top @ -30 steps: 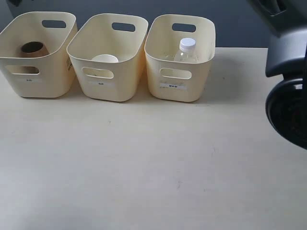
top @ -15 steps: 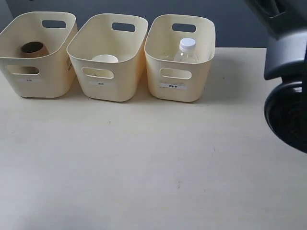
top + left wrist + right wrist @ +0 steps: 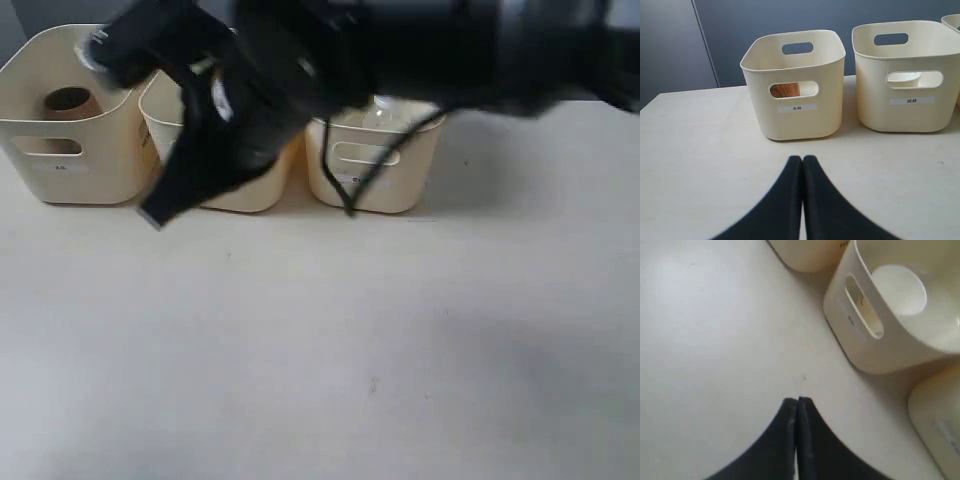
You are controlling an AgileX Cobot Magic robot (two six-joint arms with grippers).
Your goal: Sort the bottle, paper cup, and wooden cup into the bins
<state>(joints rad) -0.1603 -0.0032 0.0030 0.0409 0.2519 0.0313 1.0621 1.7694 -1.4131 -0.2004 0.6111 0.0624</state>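
The brown wooden cup (image 3: 68, 100) lies in the left bin (image 3: 60, 165) and shows through that bin's handle cut-out (image 3: 785, 90). Inside the middle bin (image 3: 850, 335) stands the white paper cup (image 3: 899, 290), also visible through its cut-out (image 3: 903, 77). In the right bin (image 3: 385, 185) the clear bottle (image 3: 378, 116) is partly hidden by my arm. My right gripper (image 3: 150, 214) (image 3: 797, 401) is shut and empty, high over the table before the left and middle bins. My left gripper (image 3: 802, 159) is shut and empty, facing the left bin (image 3: 795, 117).
The blurred black right arm (image 3: 330, 60) stretches across the top of the exterior view, over the middle and right bins. The pale tabletop (image 3: 330, 350) lies in front of the bins, and a dark wall stands behind them.
The right arm has come down from above the top of the view, in front of the bins, and now covers the middle bin. The cups and bottle have not moved.
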